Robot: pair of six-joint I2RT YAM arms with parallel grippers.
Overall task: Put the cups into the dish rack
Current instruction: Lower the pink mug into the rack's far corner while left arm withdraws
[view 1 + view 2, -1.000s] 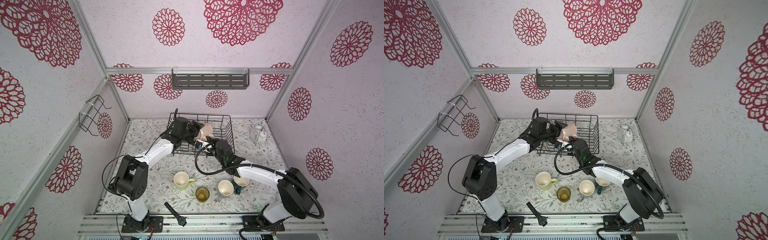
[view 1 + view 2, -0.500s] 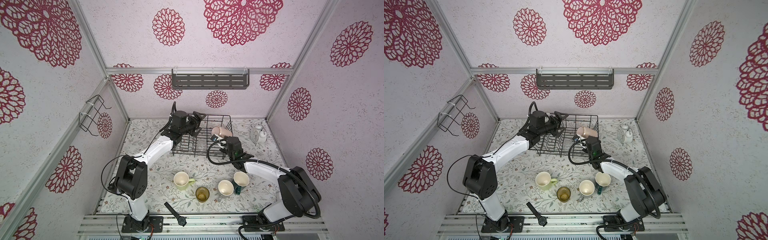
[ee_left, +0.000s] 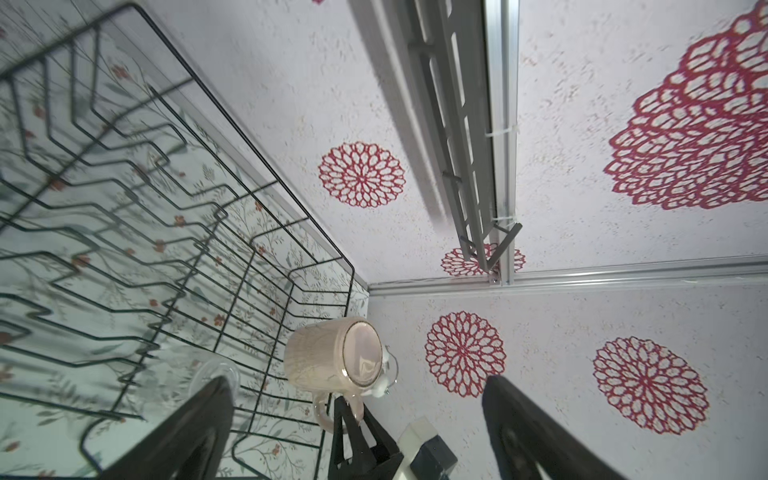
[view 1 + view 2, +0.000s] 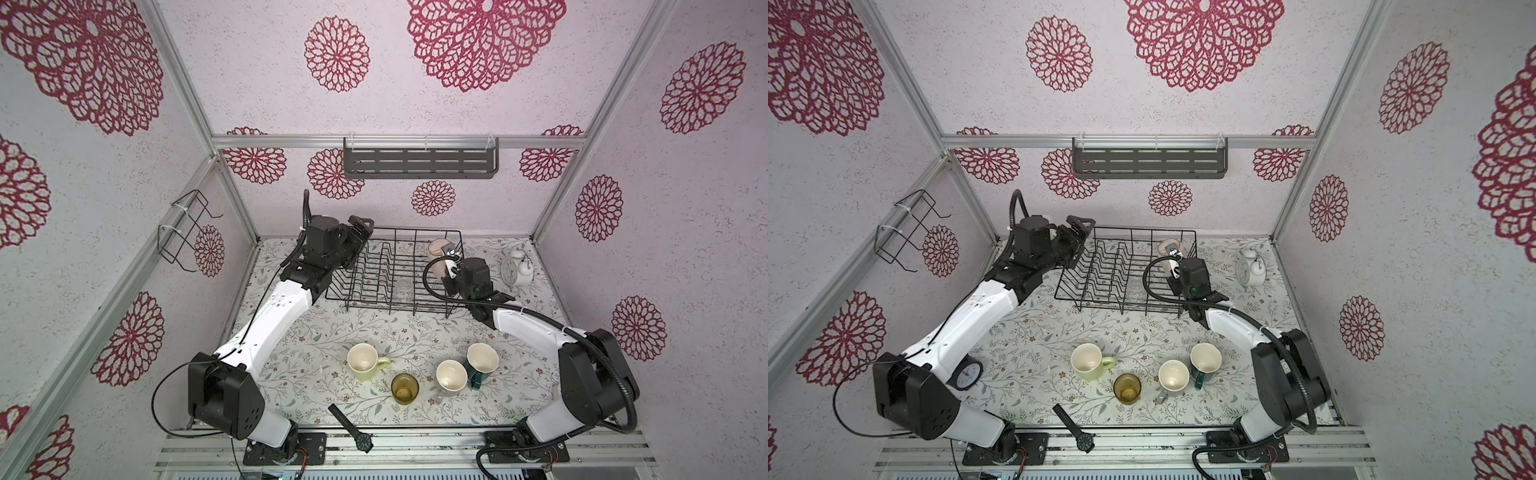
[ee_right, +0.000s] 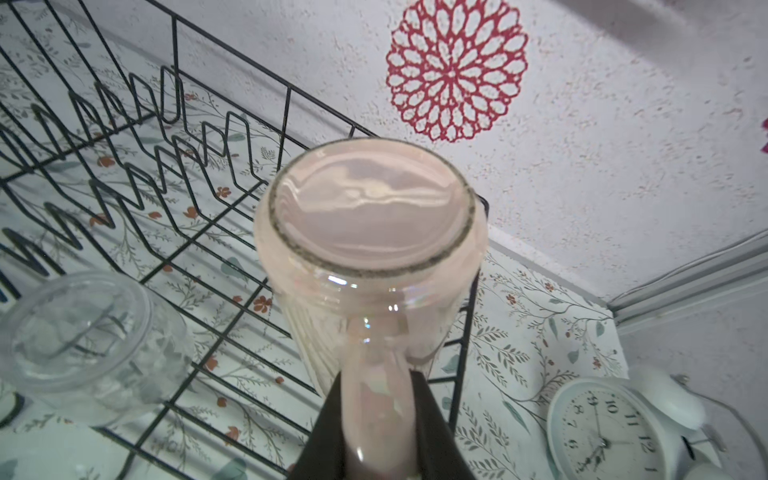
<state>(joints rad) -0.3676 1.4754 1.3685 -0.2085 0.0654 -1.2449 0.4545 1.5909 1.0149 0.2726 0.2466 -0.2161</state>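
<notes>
My right gripper (image 5: 376, 388) is shut on the handle of the tall pink mug (image 5: 370, 232), which hangs base up over the far right corner of the black wire dish rack (image 4: 415, 228). Both top views show the pink mug (image 4: 436, 248) (image 4: 1168, 246) at that corner. A small clear glass (image 4: 402, 289) (image 5: 83, 340) sits in the rack near its front. My left gripper (image 4: 360, 226) stands open and empty above the rack's far left corner. On the table near the front stand the yellow-green mug (image 4: 363, 361), amber tumbler (image 4: 404, 388), grey mug (image 4: 451, 376) and dark teal mug (image 4: 482, 359).
A white alarm clock (image 4: 517, 268) stands right of the rack, close to my right wrist. A black wristwatch (image 4: 351, 428) lies at the table's front edge. A second small clock (image 4: 966, 374) sits by my left arm. A slotted shelf (image 4: 419, 163) and wire holder (image 4: 185, 232) hang on the walls.
My right gripper has carried the pink mug from the rack's middle front to its far right corner. My left gripper has drawn back from the mug to the far left corner.
</notes>
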